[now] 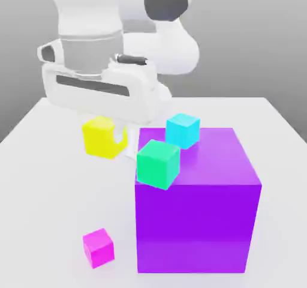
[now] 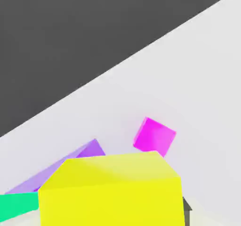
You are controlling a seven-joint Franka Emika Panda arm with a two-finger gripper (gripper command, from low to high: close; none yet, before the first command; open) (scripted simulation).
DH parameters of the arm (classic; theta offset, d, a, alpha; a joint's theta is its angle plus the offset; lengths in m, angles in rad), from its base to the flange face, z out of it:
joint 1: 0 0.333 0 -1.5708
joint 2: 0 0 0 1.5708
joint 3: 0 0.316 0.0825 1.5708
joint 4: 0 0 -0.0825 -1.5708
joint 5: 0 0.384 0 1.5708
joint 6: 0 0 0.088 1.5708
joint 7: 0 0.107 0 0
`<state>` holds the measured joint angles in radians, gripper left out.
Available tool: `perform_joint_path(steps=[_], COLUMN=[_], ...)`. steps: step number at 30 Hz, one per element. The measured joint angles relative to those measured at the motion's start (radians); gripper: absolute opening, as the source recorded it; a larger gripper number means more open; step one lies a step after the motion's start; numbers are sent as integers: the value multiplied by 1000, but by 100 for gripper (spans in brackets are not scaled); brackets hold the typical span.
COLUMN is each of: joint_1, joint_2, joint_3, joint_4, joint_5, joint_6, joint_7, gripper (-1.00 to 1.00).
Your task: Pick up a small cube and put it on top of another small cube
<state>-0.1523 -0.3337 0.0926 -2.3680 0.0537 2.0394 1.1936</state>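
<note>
The table (image 1: 42,191) is a pale, near-white plain surface, smooth and evenly lit, its sides widening toward the viewer in the exterior view. Behind it the backdrop (image 1: 252,47) is bare gray, lighter high up and darker lower down; in the hand view a dark gray area (image 2: 70,46) lies past the table's straight edge. With a clock face laid over the exterior view, the yellow cube (image 1: 105,138) sits at nine o'clock, pinched between the two fingers of the white gripper (image 1: 103,134), one finger covering part of its side. It is bright, plain yellow with flat faces and crisp edges, its top a shade lighter in the hand view, where it looms large and close to the camera. The white arm (image 1: 90,11) comes in from eleven o'clock. The big purple cube (image 1: 195,224) stands on the table at five o'clock, many times bulkier than the yellow one. The cyan cube (image 1: 182,131) is seen against its top, toward three o'clock, apart from the green cube (image 1: 157,164), which overlaps its corner nearest seven o'clock; whether the green one overhangs there is hard to tell. The magenta cube (image 1: 98,248) rests alone on the table at seven o'clock, slightly turned.
</note>
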Motion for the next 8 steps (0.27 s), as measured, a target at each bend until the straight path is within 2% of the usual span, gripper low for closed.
perform_joint_path(steps=[2,4,5,8], joint_1=[20,24,24,24], joint_2=[-7,14,26,26], joint_3=[32,44,47,47], joint_4=[0,-43,-67,-67], joint_5=[2,3,3,3], joint_6=[-8,55,91,91], joint_7=[29,37,39,39], gripper=[-100,-100,100,100])
